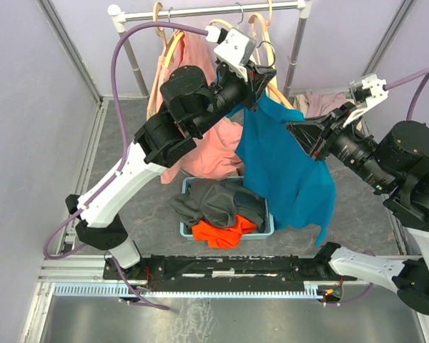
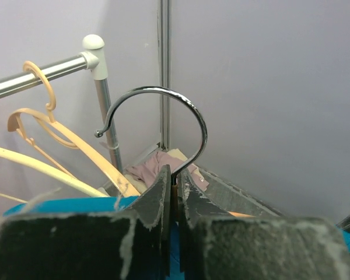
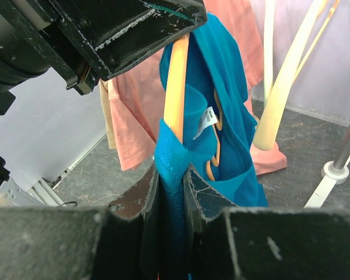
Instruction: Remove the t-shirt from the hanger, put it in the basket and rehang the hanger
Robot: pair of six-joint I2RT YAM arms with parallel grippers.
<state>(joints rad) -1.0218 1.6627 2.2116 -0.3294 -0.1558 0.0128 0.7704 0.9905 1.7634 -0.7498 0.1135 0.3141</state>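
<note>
A blue t-shirt hangs on a pale wooden hanger with a metal hook, held in the air in front of the rack. My left gripper is shut on the base of the hook, just above the shirt's neck; in the top view the left gripper is at the shirt's top. My right gripper is shut on the blue collar fabric beside the hanger's arm, and the right gripper sits at the shirt's right shoulder. The hook hangs free of the rail.
A clothes rail crosses the back with several wooden hangers and a pink shirt. Below stands a blue basket holding grey and orange clothes. A pinkish cloth lies at the back right.
</note>
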